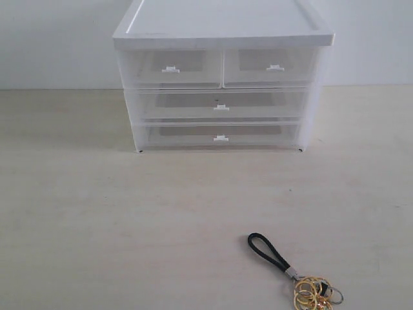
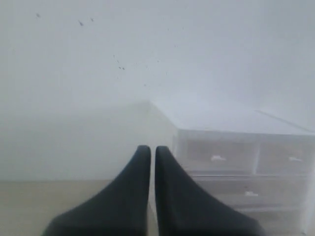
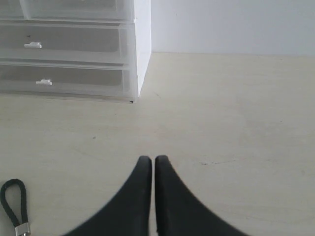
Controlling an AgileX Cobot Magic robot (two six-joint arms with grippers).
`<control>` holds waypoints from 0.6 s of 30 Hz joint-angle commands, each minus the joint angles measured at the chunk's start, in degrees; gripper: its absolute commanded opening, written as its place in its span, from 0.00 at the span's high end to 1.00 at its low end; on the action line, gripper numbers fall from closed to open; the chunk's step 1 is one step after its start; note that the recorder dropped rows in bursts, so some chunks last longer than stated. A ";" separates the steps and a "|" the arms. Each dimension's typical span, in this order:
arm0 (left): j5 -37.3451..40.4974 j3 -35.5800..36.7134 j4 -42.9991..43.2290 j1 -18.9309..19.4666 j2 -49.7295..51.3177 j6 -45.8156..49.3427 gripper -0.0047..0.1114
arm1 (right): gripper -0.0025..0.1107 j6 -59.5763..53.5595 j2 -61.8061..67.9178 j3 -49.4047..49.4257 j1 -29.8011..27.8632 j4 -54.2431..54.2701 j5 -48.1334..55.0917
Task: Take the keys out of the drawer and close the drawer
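Observation:
The keys, gold rings on a black loop strap, lie on the table at the front right, well in front of the cabinet. Only the strap's loop shows in the right wrist view. The drawer, the full-width middle tier, sits pushed in flush with the cabinet front; it also shows as the drawer and the drawer. My right gripper hangs shut and empty over bare table, to the right of the strap. My left gripper is shut and empty, left of the cabinet. Neither arm appears in the exterior view.
The white cabinet stands at the back middle against a pale wall. It has two half-width top drawers and a lowest wide drawer, all pushed in. Pale wooden tabletop spreads in front.

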 commanded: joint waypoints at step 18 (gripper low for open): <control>13.07 5.73 -24.18 1.08 -7.51 48.72 0.92 | 0.98 0.08 -0.26 -0.03 -0.29 -0.09 -0.20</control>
